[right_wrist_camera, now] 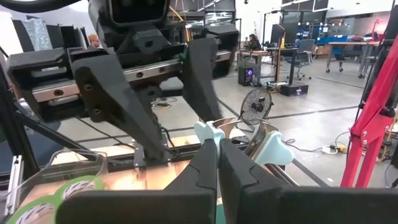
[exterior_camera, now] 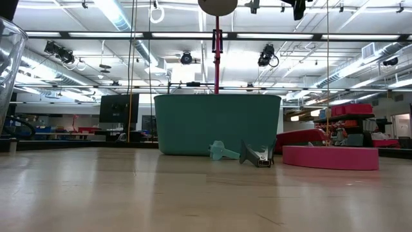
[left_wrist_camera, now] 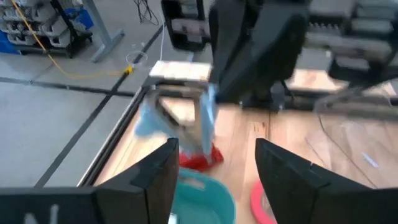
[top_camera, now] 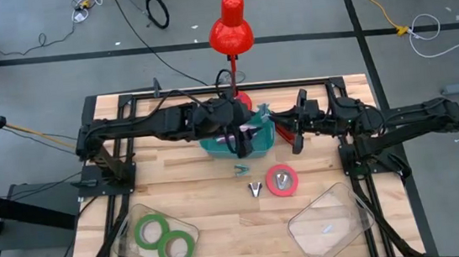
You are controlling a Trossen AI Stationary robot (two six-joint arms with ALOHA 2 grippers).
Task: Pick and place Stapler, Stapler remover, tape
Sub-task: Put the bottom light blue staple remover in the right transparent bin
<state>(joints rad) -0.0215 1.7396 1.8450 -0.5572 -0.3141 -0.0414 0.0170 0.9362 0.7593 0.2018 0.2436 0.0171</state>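
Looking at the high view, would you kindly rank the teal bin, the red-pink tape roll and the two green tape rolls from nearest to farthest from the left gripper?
From the left gripper, over the bin:
1. Teal bin, directly beneath it at table centre.
2. Red-pink tape roll, on the bare table toward the front, right of centre.
3. Green tape rolls, in the clear tray at the front left corner.

Both dark arms reach toward the table's centre and meet at its far side. The left gripper (top_camera: 243, 140) hangs with its fingers (left_wrist_camera: 158, 171) spread apart, while the right gripper (top_camera: 284, 127) faces it, fingers (right_wrist_camera: 208, 165) pressed together.
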